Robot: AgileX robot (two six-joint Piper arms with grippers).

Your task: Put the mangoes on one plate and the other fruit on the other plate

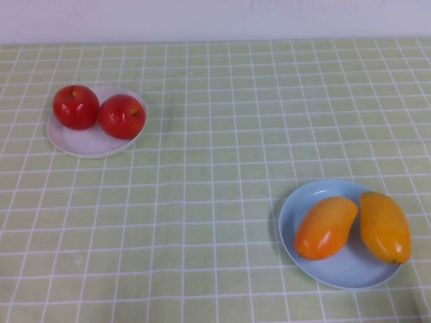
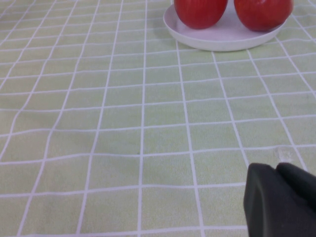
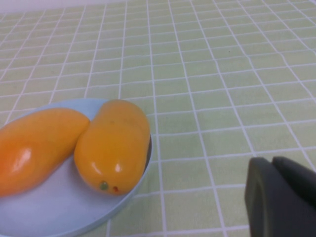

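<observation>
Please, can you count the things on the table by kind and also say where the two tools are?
Mangoes: 2, on the blue plate
Apples: 2, on the white plate
Plates: 2
Total: 6
Left tool: shut, well in front of the white plate.
Right tool: shut, beside the blue plate.

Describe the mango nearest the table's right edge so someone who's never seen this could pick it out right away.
On the green checked tablecloth, find the light blue plate at near right, not the white plate of red apples. It holds two mangoes; yours is the right-hand mango, the yellower one lying over the plate's rim, beside its redder-orange neighbour.
</observation>
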